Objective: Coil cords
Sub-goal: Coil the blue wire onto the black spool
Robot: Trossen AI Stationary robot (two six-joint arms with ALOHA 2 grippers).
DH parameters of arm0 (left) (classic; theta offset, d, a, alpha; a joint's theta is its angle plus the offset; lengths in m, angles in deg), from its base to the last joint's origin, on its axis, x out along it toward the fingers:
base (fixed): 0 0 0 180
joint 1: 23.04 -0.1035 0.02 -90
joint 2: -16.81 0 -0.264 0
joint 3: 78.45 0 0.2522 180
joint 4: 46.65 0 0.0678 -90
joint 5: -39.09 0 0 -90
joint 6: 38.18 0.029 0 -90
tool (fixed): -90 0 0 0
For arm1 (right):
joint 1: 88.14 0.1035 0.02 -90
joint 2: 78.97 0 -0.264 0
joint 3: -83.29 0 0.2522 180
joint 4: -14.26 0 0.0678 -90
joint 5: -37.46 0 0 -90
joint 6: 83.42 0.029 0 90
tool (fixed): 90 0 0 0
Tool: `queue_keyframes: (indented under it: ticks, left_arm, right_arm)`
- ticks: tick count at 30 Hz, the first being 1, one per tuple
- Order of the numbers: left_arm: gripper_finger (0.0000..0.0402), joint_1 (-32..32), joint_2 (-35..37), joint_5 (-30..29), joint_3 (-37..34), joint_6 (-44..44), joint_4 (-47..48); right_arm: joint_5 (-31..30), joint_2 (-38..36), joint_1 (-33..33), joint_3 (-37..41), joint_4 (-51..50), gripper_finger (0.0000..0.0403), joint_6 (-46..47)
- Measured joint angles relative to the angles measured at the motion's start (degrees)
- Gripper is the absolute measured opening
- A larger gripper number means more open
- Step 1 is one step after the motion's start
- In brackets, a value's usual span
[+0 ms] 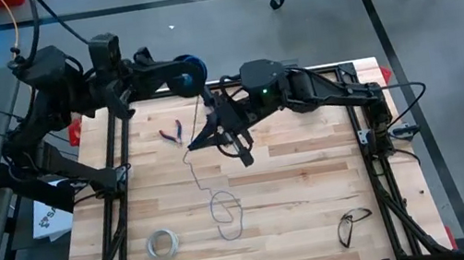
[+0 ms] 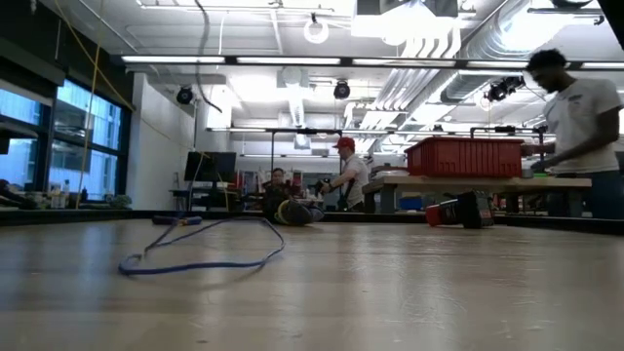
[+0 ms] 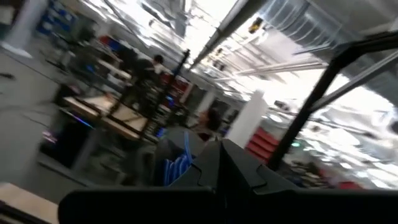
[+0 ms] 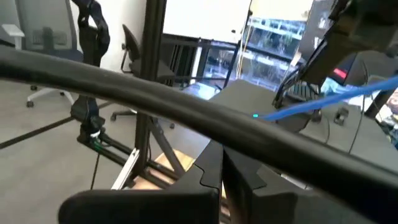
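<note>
Wooden table point(image 1: 315, 182), one wire point(image 1: 215, 198), one spool point(image 1: 189, 73), two end effectors

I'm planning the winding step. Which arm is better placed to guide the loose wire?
Probably the right. Its gripper hangs over the table beside the wire, which trails down to loops on the wood. The left gripper is at the far edge with the spool.

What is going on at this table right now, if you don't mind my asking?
The robot is winding a thin blue wire onto a dark spool. The left end effector holds the spool up at the table's far edge, while the right end effector guides the wire just below it. The tail of the wire lies loose in loops on the wooden table. Red-handled pliers, a whitish tape ring and a pair of glasses lie untouched.
</note>
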Motion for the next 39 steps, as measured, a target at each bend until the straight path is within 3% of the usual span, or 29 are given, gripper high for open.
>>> queue_keyframes:
  ticks: [8,11,15,18,23,28,31,39]
  left_arm:
    - [0.0,-3.5,0.8,0.2,-0.1,5.0,0.9]
    - [0.0,-4.1,1.3,-0.1,-0.1,8.0,1.2]
    - [0.0,-4.4,2.6,0.1,0.0,14.6,2.4]
    - [0.0,-4.4,3.4,0.4,0.0,19.5,4.1]
    - [0.0,-4.4,4.3,0.5,0.0,25.1,7.9]
    - [0.0,-4.3,5.3,0.1,0.0,29.7,11.2]
    - [0.0,-4.3,5.2,0.1,0.0,30.1,11.6]
    - [0.0,-4.3,5.4,1.0,0.0,31.0,11.4]
  right_arm:
    - [-4.8,-0.1,0.0,0.0,-6.2,0.0,0.1]
    - [-10.2,-0.1,0.2,-0.1,-8.6,0.0,0.2]
    - [-18.0,-0.1,0.3,0.0,-10.6,0.0006,7.5]
    - [-18.4,-0.3,-0.7,0.0,-13.0,0.0039,11.5]
    - [-19.6,-0.9,-1.5,0.1,-14.4,0.0136,16.0]
    - [-27.1,-3.1,-2.4,0.0,-13.3,0.0221,16.2]
    - [-28.2,-3.7,-3.8,0.0,-13.8,0.024,15.7]
    - [-26.0,-4.4,-6.6,0.0,-15.3,0.0243,16.5]
